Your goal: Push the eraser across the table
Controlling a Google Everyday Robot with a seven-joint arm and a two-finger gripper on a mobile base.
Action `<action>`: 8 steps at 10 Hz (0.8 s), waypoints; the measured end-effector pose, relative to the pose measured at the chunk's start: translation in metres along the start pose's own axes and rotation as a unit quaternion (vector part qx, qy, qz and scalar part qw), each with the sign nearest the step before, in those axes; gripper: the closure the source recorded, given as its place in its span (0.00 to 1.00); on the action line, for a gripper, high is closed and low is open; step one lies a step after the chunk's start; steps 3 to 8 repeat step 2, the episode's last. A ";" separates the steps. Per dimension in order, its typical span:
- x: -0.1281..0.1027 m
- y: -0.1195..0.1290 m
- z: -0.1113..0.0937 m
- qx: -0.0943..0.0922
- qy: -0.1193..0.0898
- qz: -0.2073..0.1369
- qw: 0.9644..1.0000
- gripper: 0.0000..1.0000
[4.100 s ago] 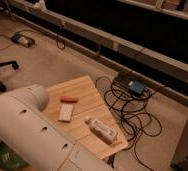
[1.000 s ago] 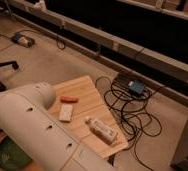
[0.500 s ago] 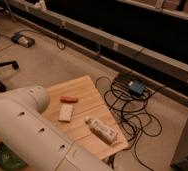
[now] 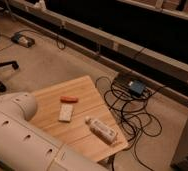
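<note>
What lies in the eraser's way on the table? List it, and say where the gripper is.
The eraser has an orange object just beyond its far end and a white bottle to its right. The other sides show bare table. The gripper is not in view; only the arm shows.

Big white arm segment (image 4: pixel 22 135) fills lower left of camera view, running diagonally from rounded elbow-like end near left edge down toward bottom centre. Shell smooth, cream-coloured, dotted with small dark holes. Seam or joint ring visible near bottom, where next link starts. Rounded end overlaps far left edge of table (image 4: pixel 89 92) from this angle. Gripper out of frame, so nothing to say on its position beyond that.
</note>
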 end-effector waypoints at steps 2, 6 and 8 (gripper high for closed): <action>-0.007 -0.002 -0.002 0.002 -0.002 -0.010 1.000 0.20; -0.007 -0.002 -0.002 0.002 -0.002 -0.010 1.000 0.20; -0.007 -0.002 -0.002 0.002 -0.002 -0.010 1.000 0.20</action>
